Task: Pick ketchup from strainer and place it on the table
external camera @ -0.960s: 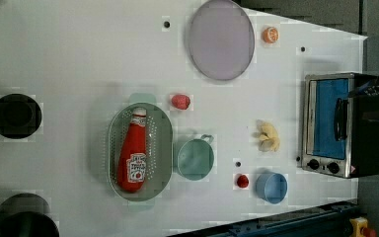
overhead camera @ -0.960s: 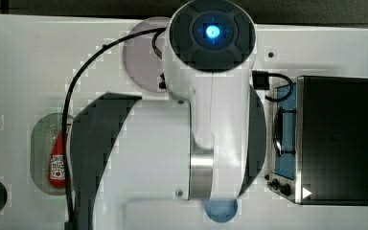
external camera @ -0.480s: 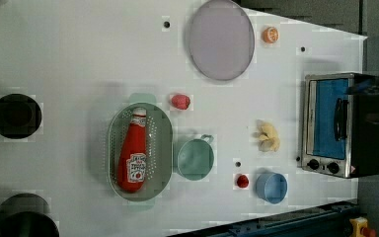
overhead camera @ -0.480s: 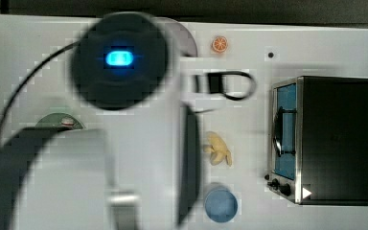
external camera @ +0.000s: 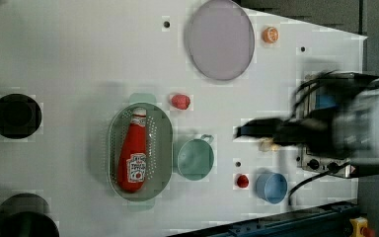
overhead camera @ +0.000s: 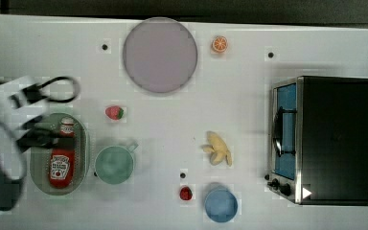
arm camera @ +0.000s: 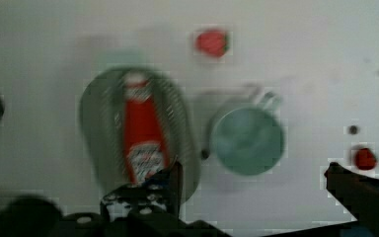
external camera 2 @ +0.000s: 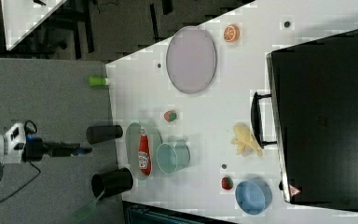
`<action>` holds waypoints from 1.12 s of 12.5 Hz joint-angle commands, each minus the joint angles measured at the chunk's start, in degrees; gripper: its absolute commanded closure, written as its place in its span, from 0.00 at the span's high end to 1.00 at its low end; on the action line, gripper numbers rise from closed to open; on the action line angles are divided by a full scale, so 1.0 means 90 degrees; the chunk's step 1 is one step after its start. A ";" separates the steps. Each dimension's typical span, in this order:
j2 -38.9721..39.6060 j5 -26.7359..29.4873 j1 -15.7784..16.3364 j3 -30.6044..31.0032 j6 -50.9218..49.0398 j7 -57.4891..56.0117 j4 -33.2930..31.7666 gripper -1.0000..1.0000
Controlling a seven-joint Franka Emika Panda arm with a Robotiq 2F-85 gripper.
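Red ketchup (arm camera: 143, 133) lies lengthwise in the pale green strainer (arm camera: 96, 123), cap toward the wrist view's upper frame, just above the wide-open, empty gripper (arm camera: 254, 177).

Floor: grey and speckled, seen beside the desk (external camera 2: 135, 79) on the right view's left.
Second surface: a white slab (external camera 2: 25, 18) is seen at the right view's upper left corner, with dark legs or frame parts (external camera 2: 81, 23) beneath it.
Far side: a dark strip (overhead camera: 182, 6) is seen along the top view's upper edge, past the white edge.
Near side: a dark blue rail (external camera: 286, 224) is seen along the left view's lower edge, with a yellow and red part (external camera: 359, 228) at its right end.
Light: even, with soft faint shadows.
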 commanded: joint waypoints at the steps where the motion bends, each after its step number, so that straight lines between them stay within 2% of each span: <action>1: 0.0296 0.0018 0.0139 0.0472 0.0363 0.0179 -0.0275 1.00; 5: 0.0780 -0.0109 0.0327 0.0804 0.1820 0.0958 -0.1173 1.00; 10: 0.1358 -0.0830 0.0435 0.0789 0.4119 0.1168 -0.2486 1.00; 14: 0.2073 -0.1130 0.0446 0.0710 0.5405 0.1485 -0.2896 1.00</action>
